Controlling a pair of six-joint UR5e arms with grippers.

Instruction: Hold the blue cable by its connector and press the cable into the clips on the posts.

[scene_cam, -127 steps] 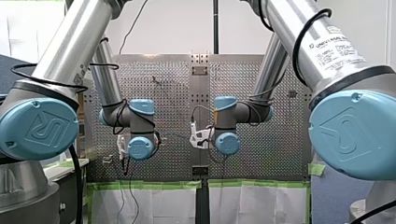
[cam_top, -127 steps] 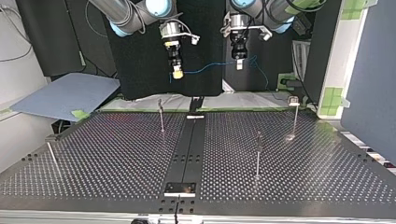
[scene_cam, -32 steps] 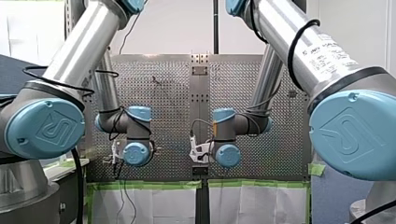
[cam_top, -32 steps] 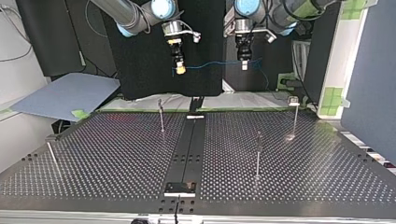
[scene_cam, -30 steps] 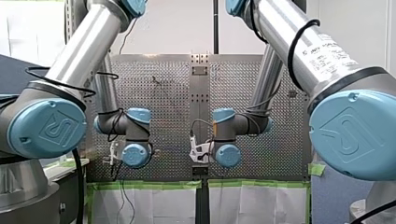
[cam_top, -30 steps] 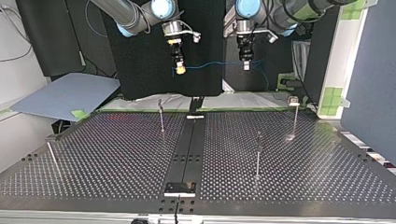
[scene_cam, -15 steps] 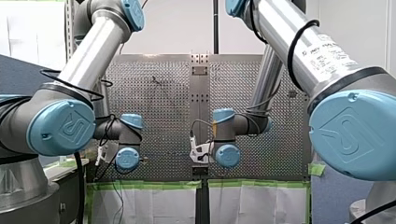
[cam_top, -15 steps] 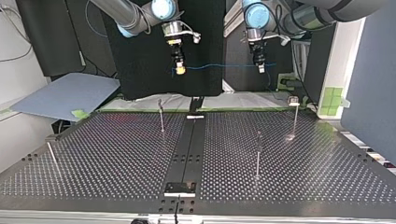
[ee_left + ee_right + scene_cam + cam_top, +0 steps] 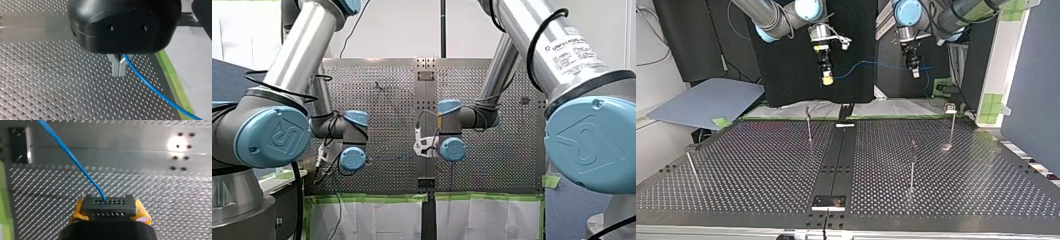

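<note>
Presently the right gripper (image 9: 826, 78) is clamped on the connector (image 9: 109, 207), the left gripper (image 9: 119, 68) closed on the cable (image 9: 871, 63). The cable runs between them, along the counter's (image 9: 761, 167) arm-side edge and well above it; the posts (image 9: 808, 122) stand lower, further in, so lowering looks next.

The blue cable (image 9: 150, 83) runs off the left wrist view's edge. The clips (image 9: 913, 145) on the posts (image 9: 912, 172) are too small to read.
</note>
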